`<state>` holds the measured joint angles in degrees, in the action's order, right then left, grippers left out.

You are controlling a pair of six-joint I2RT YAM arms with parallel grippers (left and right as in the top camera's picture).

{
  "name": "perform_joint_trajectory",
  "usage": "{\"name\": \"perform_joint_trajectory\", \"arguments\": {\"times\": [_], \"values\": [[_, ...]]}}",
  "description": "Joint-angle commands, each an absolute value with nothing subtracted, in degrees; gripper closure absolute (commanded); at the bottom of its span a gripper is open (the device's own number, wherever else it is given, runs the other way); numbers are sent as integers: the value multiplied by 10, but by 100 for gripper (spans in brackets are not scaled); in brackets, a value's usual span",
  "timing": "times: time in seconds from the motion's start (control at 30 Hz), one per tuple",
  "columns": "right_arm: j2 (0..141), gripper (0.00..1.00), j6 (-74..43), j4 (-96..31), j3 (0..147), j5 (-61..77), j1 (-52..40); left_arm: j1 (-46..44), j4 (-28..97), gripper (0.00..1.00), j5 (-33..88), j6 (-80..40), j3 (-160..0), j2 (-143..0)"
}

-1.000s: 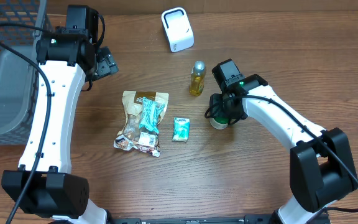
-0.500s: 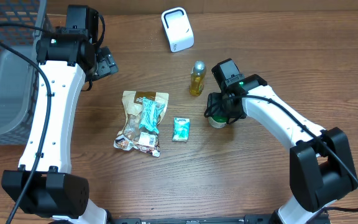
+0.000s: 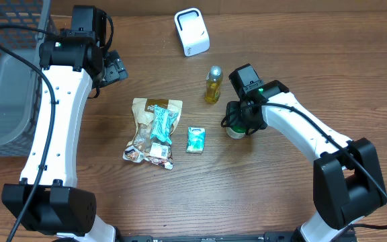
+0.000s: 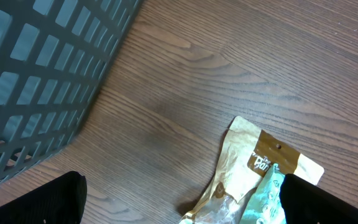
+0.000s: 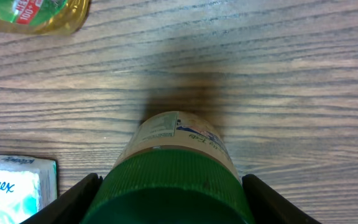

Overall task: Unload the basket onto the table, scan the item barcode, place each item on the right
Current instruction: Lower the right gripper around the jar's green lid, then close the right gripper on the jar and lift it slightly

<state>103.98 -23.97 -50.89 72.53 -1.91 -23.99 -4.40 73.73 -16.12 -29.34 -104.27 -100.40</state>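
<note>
Nothing has visibly moved since a second ago. The right gripper [image 5: 171, 182] clasps the upright, pale-labelled jar [image 5: 179, 134] by its green lid [image 5: 166, 167]. The left gripper [image 4: 179, 202] gapes wide, empty.

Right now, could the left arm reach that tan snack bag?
Probably yes: the left gripper hangs open near the snack bag, with only bare table between them and nothing blocking.

One green-lidded jar [image 5: 179, 134] between right gripper [image 5: 169, 190] jaws. One yellow bottle [image 5: 36, 15], one tissue pack [image 5: 11, 186] just beside jaws. Well apart: one tan snack bag [image 3: 146, 131], one teal packet [image 3: 161, 123], one white scanner [image 3: 191, 31], one grey basket [image 3: 5, 74].
</note>
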Motion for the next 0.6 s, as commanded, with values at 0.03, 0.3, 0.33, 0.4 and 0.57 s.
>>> {"name": "perform_joint_trajectory", "arguments": {"times": [0.03,0.3,0.33,0.4,0.57], "values": [[1041,41,-242,-520,719,-2,-241,-45,737,0,-169,-283,-1054,-996],[1041,42,-243,-529,719,47,-241,-45,737,0,-169,-283,-1054,-996],[1041,43,-243,-532,719,52,-241,-45,737,0,-169,-283,-1054,-996],[1041,44,-243,-537,719,63,-241,-45,737,0,-169,-283,-1054,-996],[1041,44,-243,-552,719,93,-241,-45,737,0,-169,-283,-1054,-996]]}}
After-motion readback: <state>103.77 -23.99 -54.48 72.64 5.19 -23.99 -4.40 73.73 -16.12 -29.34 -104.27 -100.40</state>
